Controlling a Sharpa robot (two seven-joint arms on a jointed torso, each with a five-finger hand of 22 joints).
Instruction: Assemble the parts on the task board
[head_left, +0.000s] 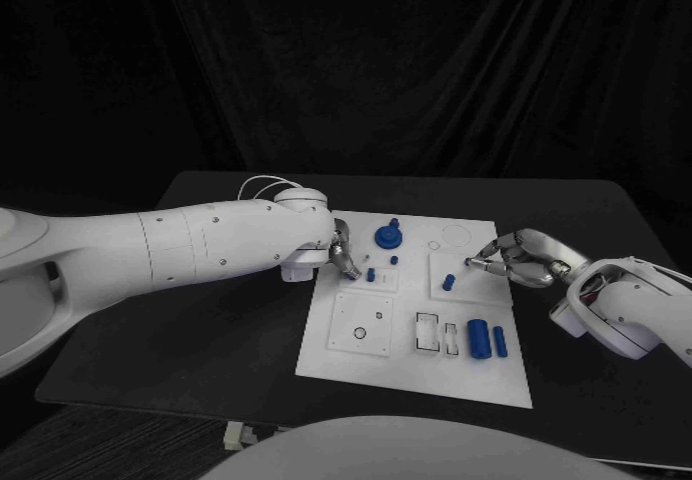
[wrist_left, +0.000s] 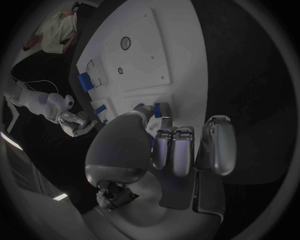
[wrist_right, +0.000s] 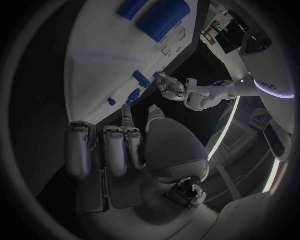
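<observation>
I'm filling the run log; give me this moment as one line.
left hand: at task board left edge, by small blue part | right hand: at right edge | neither visibly holding a part

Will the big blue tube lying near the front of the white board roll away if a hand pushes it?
Probably: the blue tube looks round and lies on its side on the flat task board. It seems stiff, and likely light.

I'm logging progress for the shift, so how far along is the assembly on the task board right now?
Early to midway, it seems. Done: a round blue part stands at the far end of the task board. In hand: neither plainly holds a part; the left robot hand hovers by a small blue peg, the right robot hand near another blue piece. Left: two blue cylinders lie loose at the near edge.
</observation>
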